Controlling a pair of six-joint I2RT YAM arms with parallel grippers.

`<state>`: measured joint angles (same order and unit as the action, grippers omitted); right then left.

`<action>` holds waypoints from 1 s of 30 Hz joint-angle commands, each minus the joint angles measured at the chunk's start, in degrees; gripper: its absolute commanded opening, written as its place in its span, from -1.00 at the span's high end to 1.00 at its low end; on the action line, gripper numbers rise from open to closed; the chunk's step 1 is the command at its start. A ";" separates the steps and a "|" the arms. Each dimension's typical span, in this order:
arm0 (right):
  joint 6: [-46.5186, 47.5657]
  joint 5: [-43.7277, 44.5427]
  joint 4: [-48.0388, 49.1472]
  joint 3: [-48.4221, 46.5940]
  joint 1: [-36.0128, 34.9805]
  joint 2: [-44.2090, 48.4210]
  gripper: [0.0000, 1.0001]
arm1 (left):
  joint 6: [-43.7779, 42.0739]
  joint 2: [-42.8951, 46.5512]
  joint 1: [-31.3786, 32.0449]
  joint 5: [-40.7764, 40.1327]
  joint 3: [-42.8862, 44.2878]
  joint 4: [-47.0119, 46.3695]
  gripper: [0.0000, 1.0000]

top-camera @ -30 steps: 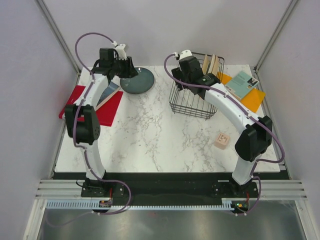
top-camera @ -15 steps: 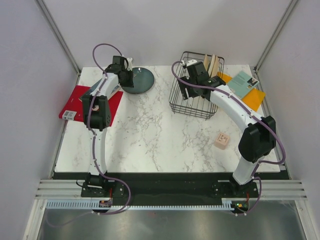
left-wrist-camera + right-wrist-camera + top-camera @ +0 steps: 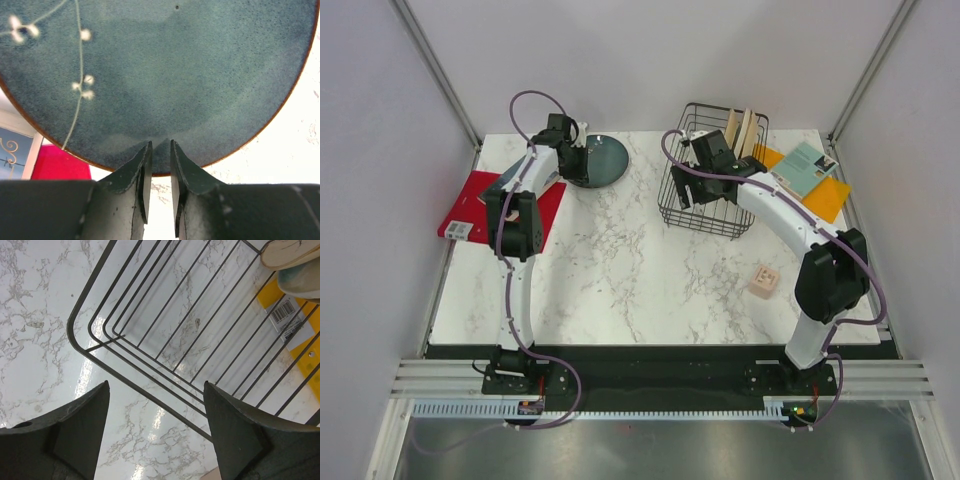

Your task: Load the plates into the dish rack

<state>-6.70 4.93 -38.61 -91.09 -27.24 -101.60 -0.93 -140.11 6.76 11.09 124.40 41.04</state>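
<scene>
We judge the step in hand to be picking up the dark teal plate (image 3: 165,75). It lies flat on the tabletop (image 3: 620,270) at about 11 o'clock, well apart from the dish rack (image 3: 705,215) at 1 o'clock. In the overhead view the left end effector (image 3: 160,146) sits at the plate's 9 o'clock rim. Its jaws are nearly pressed together, with only a thin slit between them. Plate and rim show through that slit, so we see nothing pinched. For a good grasp we would open the jaws a little wider than the rim and turn the wrist so one finger goes over the lip and the other under it. We would close only once the rim is well inside the pads, since a glazed plate held by its very edge is likely to slip or swing. The red mat (image 3: 548,208) and a blue book (image 3: 12,155) lie just beside that rim at about 8 o'clock, so we would keep the lower finger from catching them. The right end effector (image 3: 156,386) is spread wide and empty, hovering over the rack's 7 o'clock corner. We would move it aside or ready it to steady the plate. Cream plates (image 3: 745,128) stand on edge at the rack's 1 o'clock corner, so the free slots nearer 9 o'clock look like the ones to aim for, with the plate turned on edge.
</scene>
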 commanded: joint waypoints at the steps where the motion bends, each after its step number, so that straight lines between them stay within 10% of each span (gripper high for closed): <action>1: -1.65 -2.47 0.03 -1.55 0.26 -1.75 -0.64 | -2.94 -0.34 0.97 0.59 -0.20 4.58 0.42; 8: -2.09 -2.91 0.03 -1.46 0.26 -2.28 -0.64 | 4.34 9.73 0.54 1.91 -9.59 0.12 0.03; 15: -2.00 -3.00 -0.06 -0.67 0.61 -2.37 -0.65 | 29.89 27.59 -4.48 8.94 -36.38 -28.53 -0.15; 30: -1.74 -3.26 -0.24 -1.81 1.23 -3.78 -0.66 | 49.79 24.97 -6.68 11.50 -41.51 -40.07 0.27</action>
<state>-7.97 2.17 -38.63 -91.11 -26.37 -104.81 42.81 -114.98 0.14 21.58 83.96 4.51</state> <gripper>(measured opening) 0.826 0.396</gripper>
